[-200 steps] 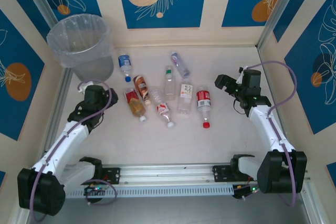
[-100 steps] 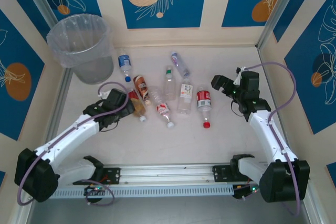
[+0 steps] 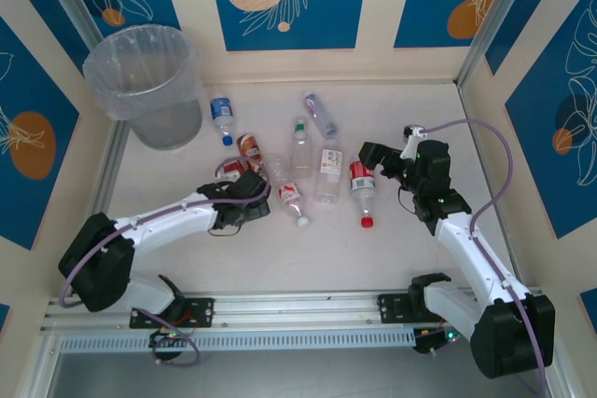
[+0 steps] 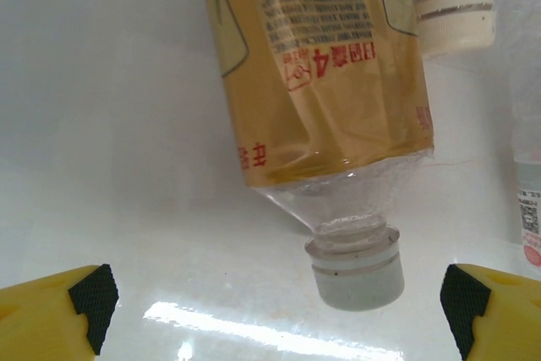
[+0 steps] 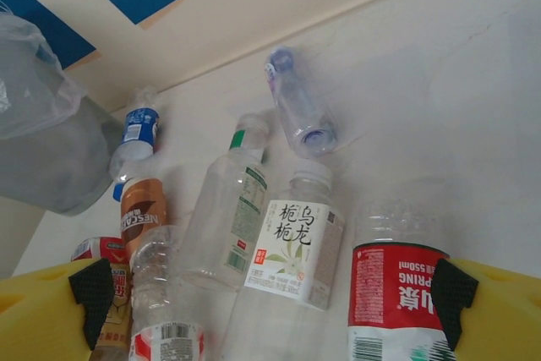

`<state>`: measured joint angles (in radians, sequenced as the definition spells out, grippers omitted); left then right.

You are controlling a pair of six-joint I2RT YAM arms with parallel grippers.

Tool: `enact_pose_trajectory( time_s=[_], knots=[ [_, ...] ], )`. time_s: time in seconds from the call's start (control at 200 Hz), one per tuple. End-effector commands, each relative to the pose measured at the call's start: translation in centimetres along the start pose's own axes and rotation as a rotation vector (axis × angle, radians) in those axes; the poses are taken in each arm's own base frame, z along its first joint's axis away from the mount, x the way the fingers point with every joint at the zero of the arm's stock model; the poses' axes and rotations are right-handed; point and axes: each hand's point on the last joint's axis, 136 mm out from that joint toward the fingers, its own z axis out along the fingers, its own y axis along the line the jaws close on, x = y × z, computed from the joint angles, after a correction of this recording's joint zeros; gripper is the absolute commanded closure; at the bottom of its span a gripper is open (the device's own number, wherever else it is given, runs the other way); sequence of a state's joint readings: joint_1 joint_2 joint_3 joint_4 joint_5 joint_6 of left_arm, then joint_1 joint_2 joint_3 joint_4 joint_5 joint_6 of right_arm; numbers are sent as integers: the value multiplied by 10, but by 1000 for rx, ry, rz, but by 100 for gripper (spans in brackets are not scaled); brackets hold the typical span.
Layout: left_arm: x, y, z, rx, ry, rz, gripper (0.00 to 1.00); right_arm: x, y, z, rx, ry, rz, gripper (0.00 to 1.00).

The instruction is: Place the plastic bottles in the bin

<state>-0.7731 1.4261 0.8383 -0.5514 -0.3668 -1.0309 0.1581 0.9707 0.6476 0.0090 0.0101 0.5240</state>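
Top external view: bin (image 3: 171, 121), round, clear and bag-lined, standing upright at the far left corner of the table (image 3: 308, 258). The plastic bottles lie loose mid-table, well apart from it except the blue-label bottle (image 3: 221, 115), which is near its base. Others: purple bottle (image 3: 320, 115); green-cap bottle (image 3: 300, 146); white-label bottle (image 3: 328, 171); red-label bottle (image 3: 361, 184), red cap toward the arms; brown-label bottle (image 3: 248, 149); small red-and-white bottle (image 3: 292, 200). The left gripper (image 3: 247, 200) is low over the left end of the cluster, and the right gripper (image 3: 373, 156) is just beside the red-label bottle. Left wrist view: left gripper (image 4: 275, 314) has its jaws spread wide and holds nothing. The yellow-label bottle (image 4: 330, 82) lies on the table, its white cap (image 4: 357, 281) toward the camera, apart from both pads. Right wrist view: right gripper (image 5: 266, 293) has its jaws spread wide and is empty. Ahead of it lie the red-label bottle (image 5: 397, 293), white-label bottle (image 5: 292, 247), green-cap bottle (image 5: 228, 217), purple bottle (image 5: 297, 112), brown-label bottle (image 5: 142, 217) and blue-label bottle (image 5: 135, 128). The bin (image 5: 42, 141) is at far left.
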Motion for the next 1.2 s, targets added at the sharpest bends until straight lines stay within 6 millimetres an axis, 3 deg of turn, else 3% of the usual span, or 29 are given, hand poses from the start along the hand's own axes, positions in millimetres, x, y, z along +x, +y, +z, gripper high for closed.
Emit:
enact_pose_trajectory(
  time_s=[0.0,0.325,0.49,0.73,1.19],
  knots=[
    [1,-21,5,48,5,17,1,-11,11,-2,-42,-48,-22,1],
    [2,-14,25,-56,-31,26,10,-13,14,-2,-44,-59,-38,1],
    [-5,-23,29,-42,-59,45,29,-15,14,-3,-33,-58,-46,1],
    [4,-23,35,-34,-29,69,61,-20,16,-5,-29,-78,-56,1],
    [5,-10,28,-57,-38,69,78,-15,15,-4,-24,-68,-54,1]
  ],
)
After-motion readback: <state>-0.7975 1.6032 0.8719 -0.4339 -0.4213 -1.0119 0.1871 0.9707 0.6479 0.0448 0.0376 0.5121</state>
